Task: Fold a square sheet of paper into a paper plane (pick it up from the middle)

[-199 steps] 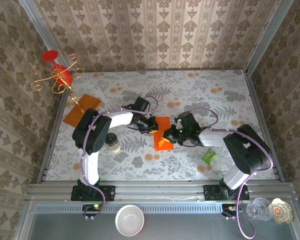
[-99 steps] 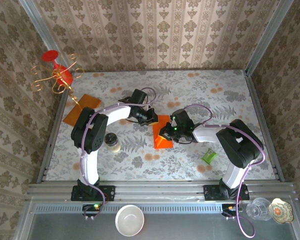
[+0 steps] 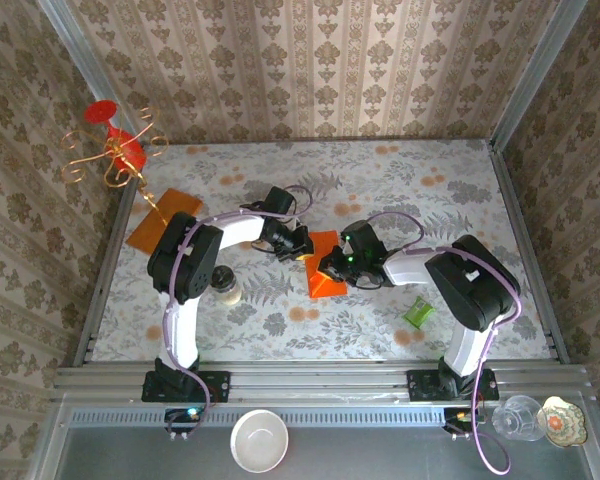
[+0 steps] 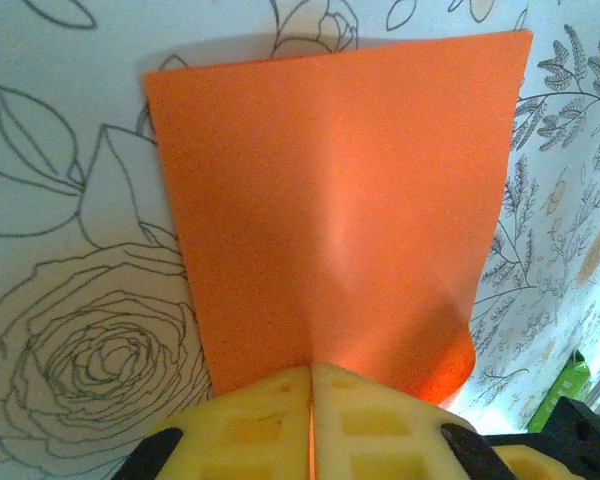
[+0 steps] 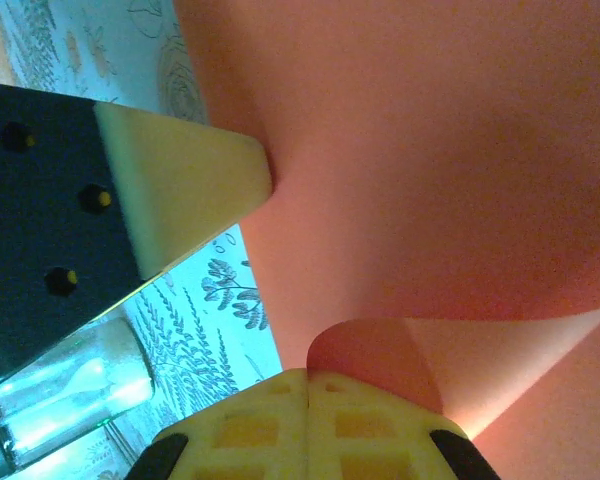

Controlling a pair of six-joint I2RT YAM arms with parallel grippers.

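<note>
The square sheet of paper (image 3: 323,272), bright red-orange, sits at the centre of the floral tabletop (image 3: 430,190), pinched from both sides. Seen from above, its long axis runs from the upper to the lower part of the frame, leaning slightly right at the bottom. The left gripper (image 3: 302,249) meets its upper left edge and the right gripper (image 3: 330,266) its right side.

In the left wrist view the paper (image 4: 330,200) stretches away from the left gripper (image 4: 310,375) toward the top of the frame. A faint crease rises from the closed yellow pads, which clamp its near edge. The lower right corner curls upward.

In the right wrist view the right gripper (image 5: 308,380) is likewise pressed shut on a curled flap of the paper (image 5: 430,150). The sheet is cut off at the top and right.

Any print on the green packet (image 3: 417,313), lower right of the table, is too small to read. The glass jar (image 3: 225,285) is partly hidden behind the left arm.
</note>
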